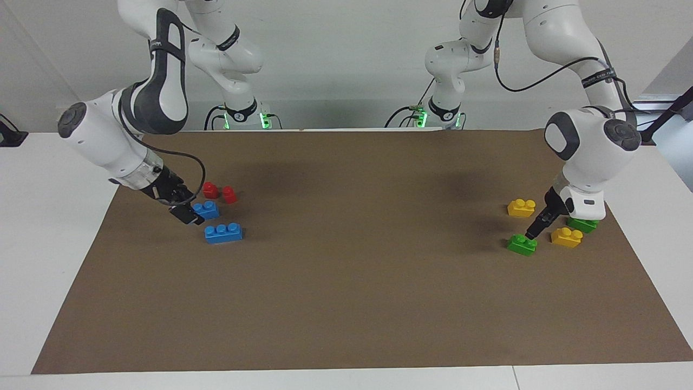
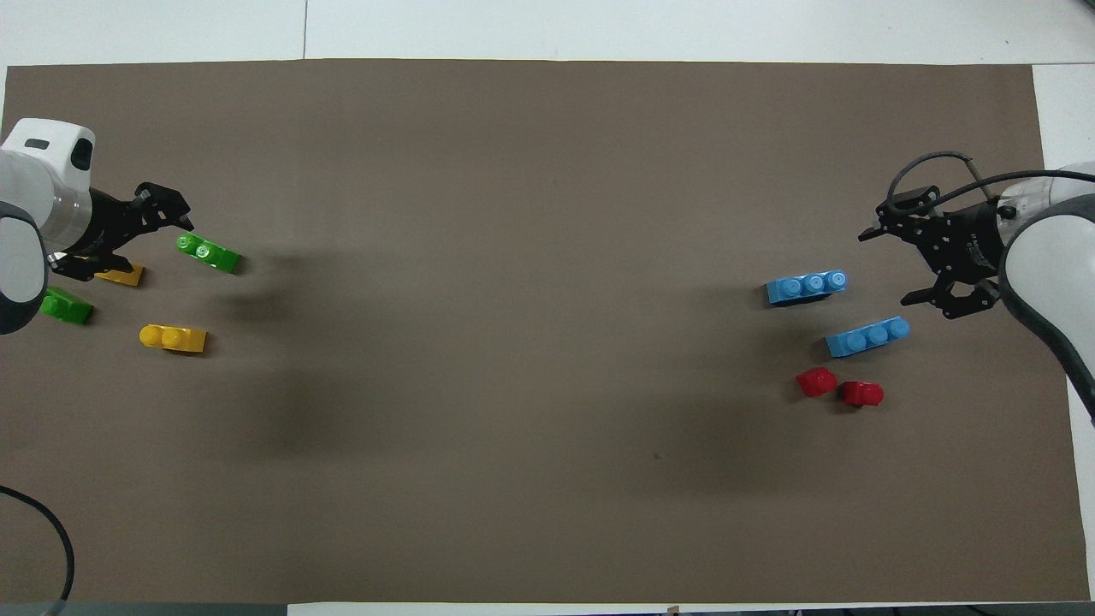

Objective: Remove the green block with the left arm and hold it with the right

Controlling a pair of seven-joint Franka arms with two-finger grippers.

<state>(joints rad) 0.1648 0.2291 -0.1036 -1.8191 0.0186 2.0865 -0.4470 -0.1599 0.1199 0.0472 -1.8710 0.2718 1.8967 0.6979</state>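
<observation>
Two green blocks lie toward the left arm's end of the table. One green block (image 1: 522, 244) (image 2: 208, 252) is farther from the robots; the other green block (image 1: 582, 223) (image 2: 64, 306) is partly under the left wrist. My left gripper (image 1: 534, 229) (image 2: 158, 233) hangs open above the table by the farther block, holding nothing. My right gripper (image 1: 187, 212) (image 2: 890, 265) is open and empty, raised above the table near the blue bricks at the right arm's end.
Two yellow bricks (image 1: 521, 208) (image 1: 566, 237) lie close around the green ones. By the right gripper are two blue bricks (image 1: 206, 209) (image 1: 223, 233) and two small red pieces (image 1: 210, 190) (image 1: 229, 194). A brown mat (image 1: 346, 271) covers the table.
</observation>
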